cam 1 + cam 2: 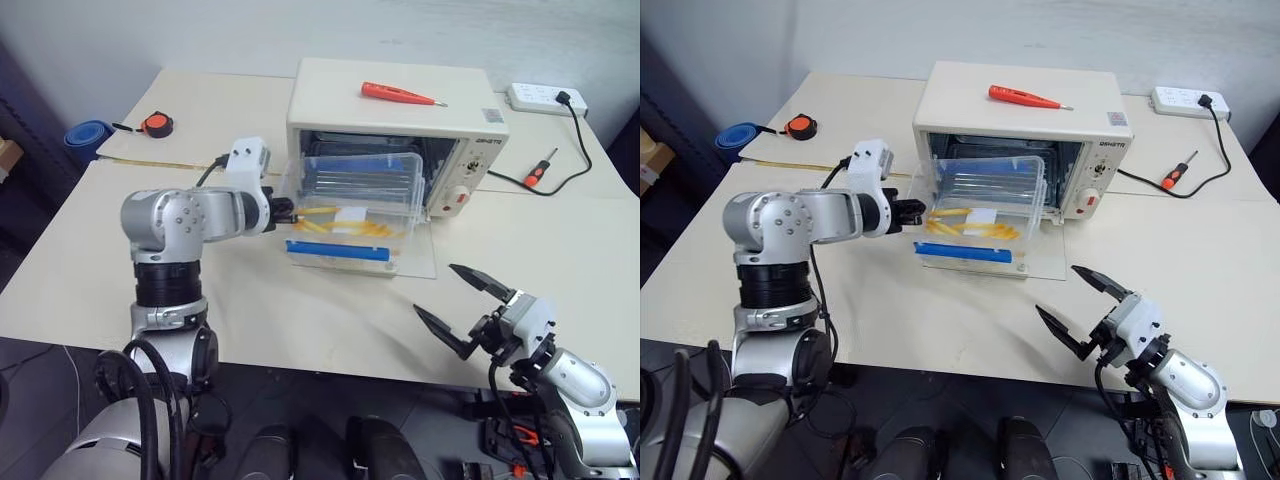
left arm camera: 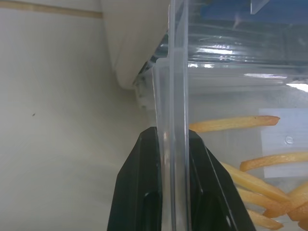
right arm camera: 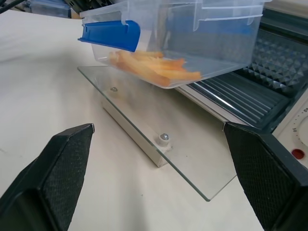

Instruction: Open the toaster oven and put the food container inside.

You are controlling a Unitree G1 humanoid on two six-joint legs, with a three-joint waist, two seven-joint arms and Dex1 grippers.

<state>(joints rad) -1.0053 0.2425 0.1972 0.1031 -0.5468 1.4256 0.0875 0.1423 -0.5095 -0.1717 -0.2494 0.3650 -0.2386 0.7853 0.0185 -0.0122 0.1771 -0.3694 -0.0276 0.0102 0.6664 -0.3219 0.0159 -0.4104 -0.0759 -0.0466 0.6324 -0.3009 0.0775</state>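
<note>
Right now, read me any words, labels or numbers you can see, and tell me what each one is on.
Dark brand lettering on the toaster oven control panel: too small to read.
Square sticker on the oven's top: unreadable.
White label on the food container: no legible text.
Markings around the oven's dial: too small to read.

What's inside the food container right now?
Yellow-orange sticks lie loose on the bottom of the food container, held by the left gripper. A white label on its wall hides some of them.

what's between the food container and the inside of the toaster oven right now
Nothing visible. The toaster oven door lies open and flat, and the food container, pinched at its wall by the left gripper, hangs tilted over it at the cavity's mouth.
</note>
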